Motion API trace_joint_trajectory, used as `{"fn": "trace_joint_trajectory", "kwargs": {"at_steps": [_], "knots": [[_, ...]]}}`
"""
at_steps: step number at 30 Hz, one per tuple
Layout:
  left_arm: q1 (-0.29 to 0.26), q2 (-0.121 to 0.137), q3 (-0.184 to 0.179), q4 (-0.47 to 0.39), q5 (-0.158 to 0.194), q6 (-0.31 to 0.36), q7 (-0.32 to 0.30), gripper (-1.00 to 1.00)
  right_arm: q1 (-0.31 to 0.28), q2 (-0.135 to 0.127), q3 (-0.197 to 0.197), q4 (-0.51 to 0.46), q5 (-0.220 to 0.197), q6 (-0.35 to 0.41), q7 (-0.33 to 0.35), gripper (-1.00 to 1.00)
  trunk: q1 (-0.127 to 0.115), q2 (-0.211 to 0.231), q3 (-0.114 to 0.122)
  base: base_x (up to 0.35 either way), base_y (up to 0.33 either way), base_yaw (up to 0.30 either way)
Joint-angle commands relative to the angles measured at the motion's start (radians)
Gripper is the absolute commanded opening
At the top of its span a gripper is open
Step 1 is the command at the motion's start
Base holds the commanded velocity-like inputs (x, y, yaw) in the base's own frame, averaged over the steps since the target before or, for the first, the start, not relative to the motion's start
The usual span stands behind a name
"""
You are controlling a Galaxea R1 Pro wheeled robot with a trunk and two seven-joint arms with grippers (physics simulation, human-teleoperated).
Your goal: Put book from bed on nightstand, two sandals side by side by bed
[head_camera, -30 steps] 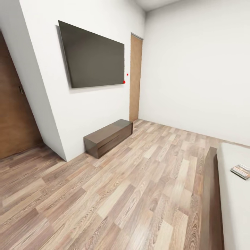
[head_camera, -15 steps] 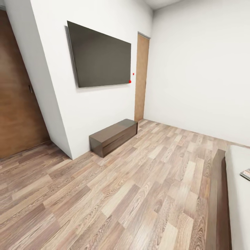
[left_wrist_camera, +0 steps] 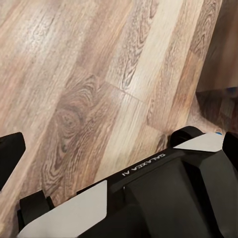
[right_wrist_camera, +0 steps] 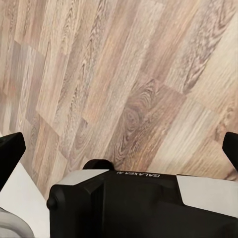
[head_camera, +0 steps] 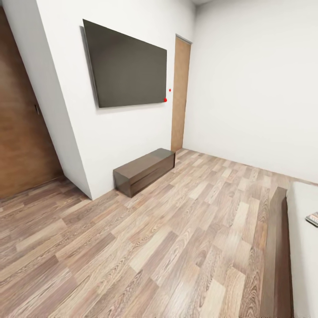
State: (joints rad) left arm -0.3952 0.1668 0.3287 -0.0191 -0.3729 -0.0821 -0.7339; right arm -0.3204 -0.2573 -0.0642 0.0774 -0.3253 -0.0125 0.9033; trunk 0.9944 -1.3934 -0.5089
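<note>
Book [head_camera: 313, 218] on bed [head_camera: 304, 247], wood floor [head_camera: 176, 238]

The left end effector [left_wrist_camera: 119, 148] points down, its dark fingertips [left_wrist_camera: 11, 151] spread to the frame's two edges. The right end effector [right_wrist_camera: 119, 148] does likewise, fingertips [right_wrist_camera: 10, 148] wide apart, nothing between them.

You face one wall-mounted television [head_camera: 128, 66] upper left, one low dark bench [head_camera: 143, 171] below it, two wooden doors [head_camera: 181, 92], one bed [head_camera: 282, 247] at right, one book [head_camera: 312, 218] on it.
</note>
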Motion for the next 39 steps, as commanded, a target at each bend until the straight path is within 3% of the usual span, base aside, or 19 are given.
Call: {"fn": "trace_joint_trajectory", "kwargs": {"at_steps": [1, 10, 39], "knots": [[-0.001, 0.0, 0.006, 0.001, -0.011, -0.008, -0.001, 1.0, -0.002, 0.0, -0.006, 0.004, 0.002, -0.001, 0.004, 1.0, 0.0, -0.001, -0.003, 0.0, 0.0, 0.0], [-0.001, 0.0, 0.006, 0.001, -0.011, -0.008, -0.001, 1.0, -0.002, 0.0, -0.006, 0.004, 0.002, -0.001, 0.004, 1.0, 0.0, -0.001, -0.013, 0.0, 0.0, 0.0], [-0.001, 0.0, 0.006, 0.001, -0.009, -0.008, -0.001, 1.0, -0.001, 0.0, -0.006, 0.004, 0.002, -0.001, 0.003, 1.0, 0.0, -0.001, -0.013, 0.001, 0.0, 0.0]]}}
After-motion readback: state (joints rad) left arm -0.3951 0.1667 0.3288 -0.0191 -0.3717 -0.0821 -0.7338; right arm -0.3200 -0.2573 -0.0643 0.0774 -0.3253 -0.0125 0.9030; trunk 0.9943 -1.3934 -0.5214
